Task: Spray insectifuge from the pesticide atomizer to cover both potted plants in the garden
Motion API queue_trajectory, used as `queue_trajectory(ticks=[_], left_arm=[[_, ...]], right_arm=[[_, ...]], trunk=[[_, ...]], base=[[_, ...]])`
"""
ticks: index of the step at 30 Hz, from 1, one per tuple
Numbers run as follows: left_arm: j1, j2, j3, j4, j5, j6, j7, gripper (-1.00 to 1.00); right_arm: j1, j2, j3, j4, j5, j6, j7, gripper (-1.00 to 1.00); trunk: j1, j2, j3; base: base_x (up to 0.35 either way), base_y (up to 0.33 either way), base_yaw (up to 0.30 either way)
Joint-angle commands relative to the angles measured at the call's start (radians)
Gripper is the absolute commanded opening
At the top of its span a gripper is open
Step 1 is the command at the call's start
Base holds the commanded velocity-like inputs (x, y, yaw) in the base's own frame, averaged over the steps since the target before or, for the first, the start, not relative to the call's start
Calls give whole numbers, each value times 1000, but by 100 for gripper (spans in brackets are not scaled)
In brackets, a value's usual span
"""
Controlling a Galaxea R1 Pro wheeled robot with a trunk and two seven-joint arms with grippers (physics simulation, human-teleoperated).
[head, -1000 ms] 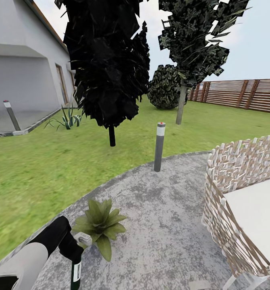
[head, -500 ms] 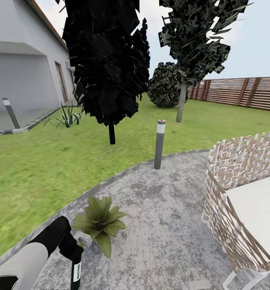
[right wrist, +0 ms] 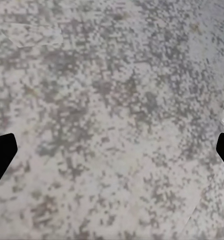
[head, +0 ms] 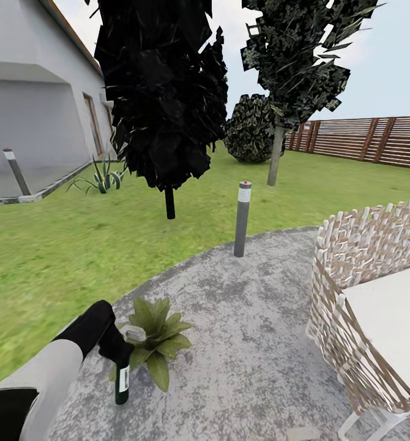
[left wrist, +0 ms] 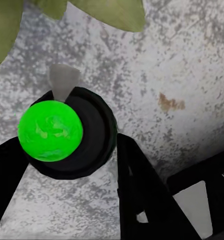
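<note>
One potted plant point(head: 153, 342) sits on the grey patio point(head: 242, 343) right by my left end effector point(head: 123, 357), which is clamped on the atomizer point(head: 122, 383) — a dark green bottle with a pale label, hanging upright just beside the leaves. Probably light, rigid and a bit slick, so gripping it near the top seems sensible. Right end effector point(right wrist: 112, 152) looks spread apart, holding nothing.

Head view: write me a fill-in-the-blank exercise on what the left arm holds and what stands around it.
1. The left gripper holds a dark ____ with a pale label.
2. The potted plant stands on the grey ____, not on the lawn.
3. The post at the patio's edge has a ____ dot on top.
4. The fence behind the lawn is made of brown ____ slats.

Missing words: bottle; patio; red; wooden
</note>
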Motion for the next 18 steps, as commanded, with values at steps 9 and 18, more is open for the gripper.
queue_trajectory(ticks=[9, 18], left_arm=[[-20, 22, -122, 0, -11, 3, -121, -100], [-9, 47, -161, 16, -7, -88, -146, -100]], right_arm=[[0, 0, 7, 1, -1, -2, -5, 100], [0, -6, 7, 3, 2, -2, -4, 100]], trunk=[[0, 0, -1], [0, 0, -1]], base=[[0, 0, 0], [0, 0, 0]])
